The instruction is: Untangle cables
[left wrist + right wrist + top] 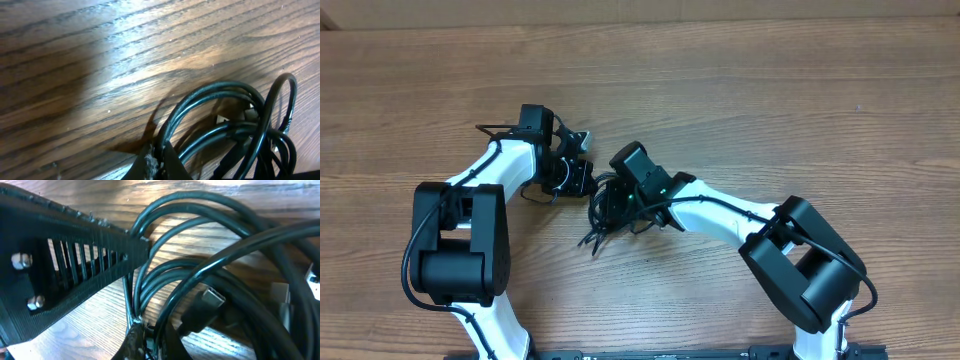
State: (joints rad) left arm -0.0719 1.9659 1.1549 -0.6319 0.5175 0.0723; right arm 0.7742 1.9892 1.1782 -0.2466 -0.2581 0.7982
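The cables (599,226) are a small tangle of thin black cords on the wooden table (770,110), between the two arms. My left gripper (576,178) is at the tangle's left edge. In the left wrist view its fingertips (156,162) are shut on one black cable, with more loops (220,92) to the right. My right gripper (613,205) sits on top of the tangle. In the right wrist view its fingertips (150,336) are closed on cable strands, with loops (200,215) and a black plug (207,302) just ahead. Much of the tangle is hidden under the grippers.
The ribbed black finger of the left gripper (75,265) crosses the right wrist view, very close to the right fingertips. A thin black cord end (492,129) sticks out left of the left wrist. Both arm bases stand at the front edge.
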